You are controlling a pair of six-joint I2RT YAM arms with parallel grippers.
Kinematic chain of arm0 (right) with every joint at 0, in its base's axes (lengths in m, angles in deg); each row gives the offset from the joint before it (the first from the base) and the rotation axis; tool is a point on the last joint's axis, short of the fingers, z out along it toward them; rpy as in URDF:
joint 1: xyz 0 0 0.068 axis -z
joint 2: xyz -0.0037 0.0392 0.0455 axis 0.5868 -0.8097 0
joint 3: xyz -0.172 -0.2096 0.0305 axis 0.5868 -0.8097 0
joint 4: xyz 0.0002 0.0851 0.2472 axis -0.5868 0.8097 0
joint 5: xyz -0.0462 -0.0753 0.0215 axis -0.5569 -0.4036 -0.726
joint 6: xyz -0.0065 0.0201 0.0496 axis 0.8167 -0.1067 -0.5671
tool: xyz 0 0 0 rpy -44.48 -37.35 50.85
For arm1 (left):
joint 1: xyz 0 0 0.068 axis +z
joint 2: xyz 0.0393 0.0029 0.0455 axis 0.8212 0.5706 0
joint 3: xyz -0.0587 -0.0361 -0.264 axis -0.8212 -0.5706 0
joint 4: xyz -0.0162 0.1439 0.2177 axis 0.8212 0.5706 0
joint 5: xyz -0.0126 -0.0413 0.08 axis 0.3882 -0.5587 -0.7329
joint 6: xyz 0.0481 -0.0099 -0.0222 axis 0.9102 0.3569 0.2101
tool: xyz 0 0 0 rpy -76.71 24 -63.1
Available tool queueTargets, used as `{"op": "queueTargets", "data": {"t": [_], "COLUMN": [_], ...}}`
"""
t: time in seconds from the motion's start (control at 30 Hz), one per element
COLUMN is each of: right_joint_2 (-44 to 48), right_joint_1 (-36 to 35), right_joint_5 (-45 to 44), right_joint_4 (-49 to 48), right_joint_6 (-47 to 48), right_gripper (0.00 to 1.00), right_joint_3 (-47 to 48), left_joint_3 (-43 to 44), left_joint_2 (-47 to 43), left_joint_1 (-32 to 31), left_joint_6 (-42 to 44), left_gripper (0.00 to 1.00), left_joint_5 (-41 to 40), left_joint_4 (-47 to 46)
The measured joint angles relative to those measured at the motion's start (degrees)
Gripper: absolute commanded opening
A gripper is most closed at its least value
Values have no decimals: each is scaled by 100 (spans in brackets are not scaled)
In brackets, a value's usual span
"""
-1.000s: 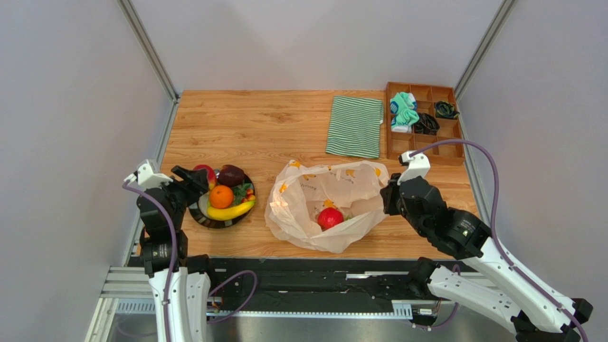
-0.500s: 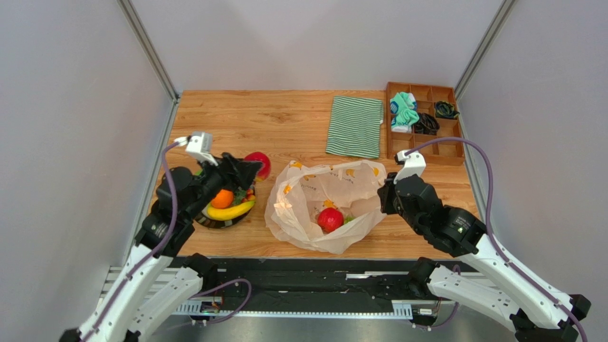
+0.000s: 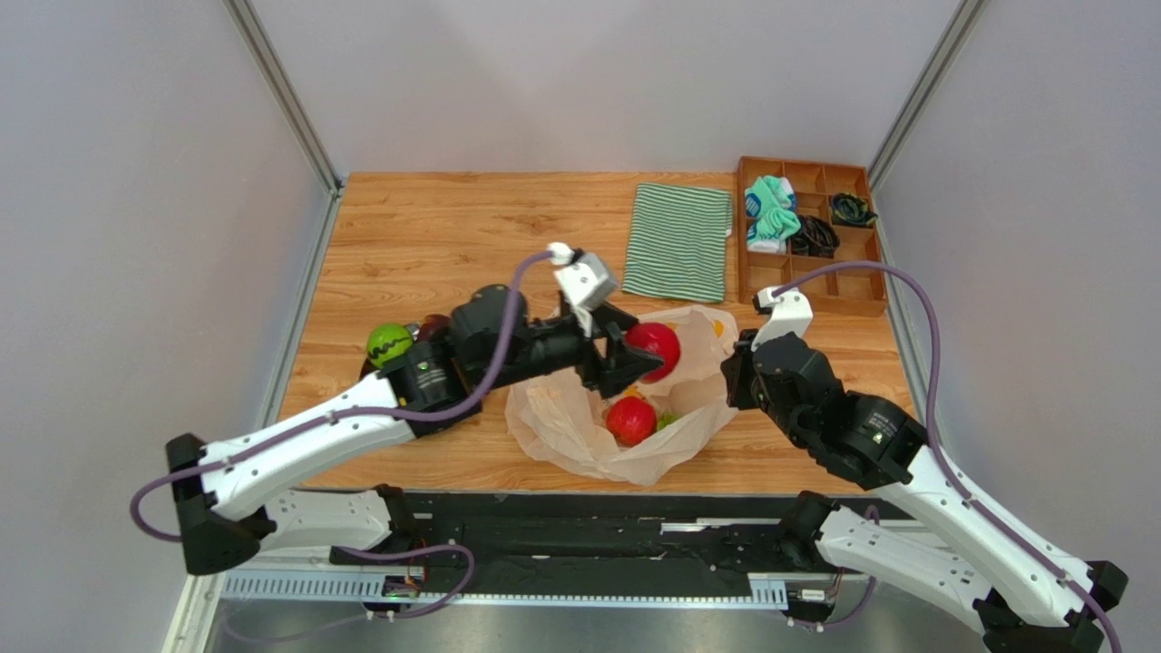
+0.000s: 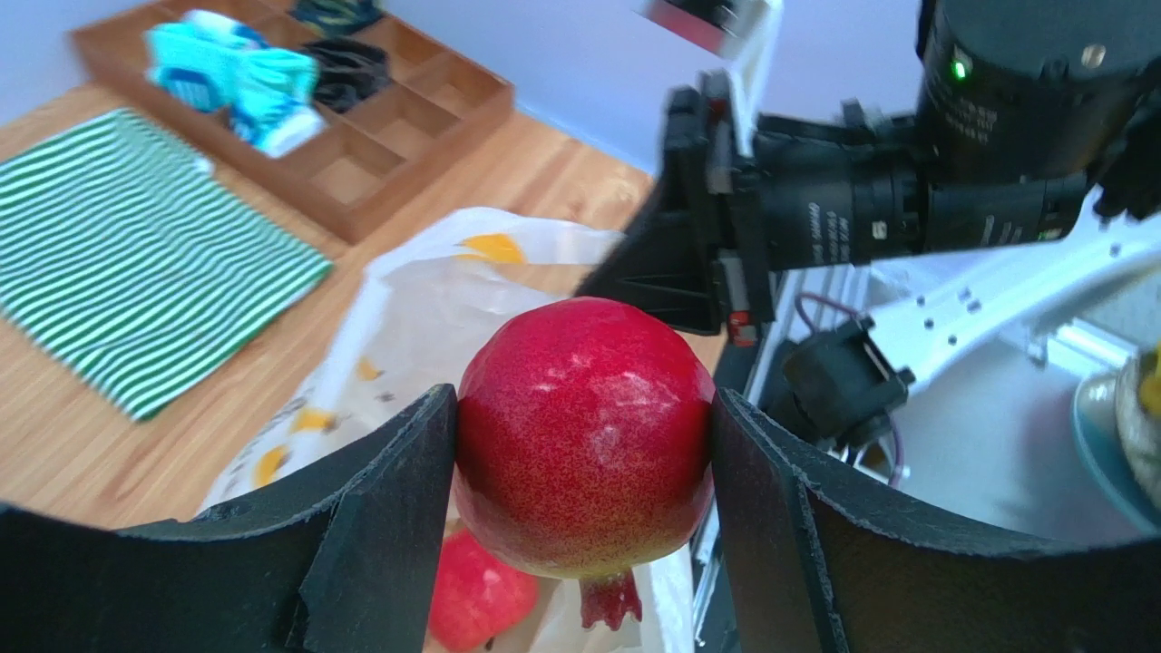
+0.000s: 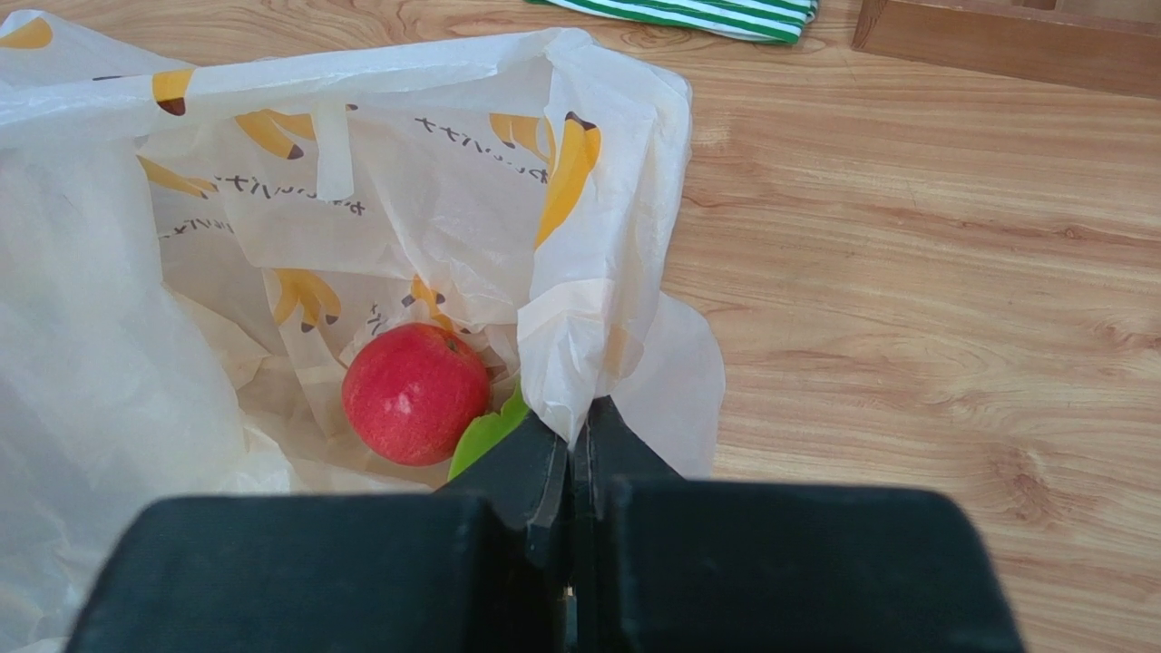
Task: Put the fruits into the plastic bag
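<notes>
My left gripper is shut on a red pomegranate, one of the fruits, and holds it above the open mouth of the plastic bag. The bag is whitish with banana prints. A red apple and a green piece lie inside it. My right gripper is shut on the bag's right rim and keeps it lifted. A green round fruit and a dark fruit lie at the left, partly behind my left arm.
A green-and-white striped cloth lies at the back of the wooden table. To its right stands a wooden compartment tray with small items. Grey walls close in both sides.
My left arm has swung right from the fruit plate, carrying the red pomegranate to a spot over the bag's mouth. The right gripper has kept its hold on the bag's rim.
</notes>
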Motion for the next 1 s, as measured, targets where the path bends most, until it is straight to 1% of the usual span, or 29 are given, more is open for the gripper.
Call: {"op": "queueTargets", "data": {"t": [0.1, 0.2, 0.3, 0.33, 0.4, 0.47, 0.5, 0.57, 0.6, 0.77, 0.87, 0.9, 0.93, 1.0], "right_joint_2": [0, 13, 48, 72, 111, 138, 138, 138, 138, 136, 142, 142, 142, 142], "right_joint_1": [0, 0, 0, 0, 0, 0, 0, 0, 0, 0, 0, 0, 0, 0], "right_joint_5": [0, -4, -7, -9, -13, -33, -44, -50, -50, -50, -50, -50, -50, -50], "right_joint_4": [9, 26, 52, 52, 55, 55, 57, 59, 59, 59, 61, 61, 61, 63], "right_joint_6": [-2, -2, -7, -11, -20, -22, -22, -22, -24, -42, -44, -44, -44, -44], "right_gripper": [0, 0, 0, 0, 0, 0, 0, 0, 0, 0, 0, 0, 0, 0], "right_joint_3": [0, 0, 0, 0, 0, 0, 0, 0, 0, 0, 0, 0, 0, 0], "left_joint_3": [411, 647, 691, 678, 575, 411, 330, 199, 144, -52, -90, -101, -111, -114], "left_joint_2": [752, 1429, 1912, 2059, 2175, 2184, 2181, 2186, 2197, 2354, 2363, 2363, 2363, 2371], "left_joint_1": [-341, -442, -439, -426, -380, -306, -254, -195, -160, -142, -146, -146, -146, -146], "left_joint_6": [317, 481, 540, 544, 533, 503, 479, 442, 422, 254, 195, 186, 173, 151], "left_gripper": [29, 29, 31, 34, 36, 41, 45, 49, 52, 57, 63, 76, 79, 83], "left_joint_5": [223, 339, 140, -7, -195, -289, -330, -363, -352, -186, -101, -83, -57, -26], "left_joint_4": [107, 420, 831, 984, 1130, 1215, 1252, 1274, 1283, 1187, 1034, 1012, 992, 966]}}
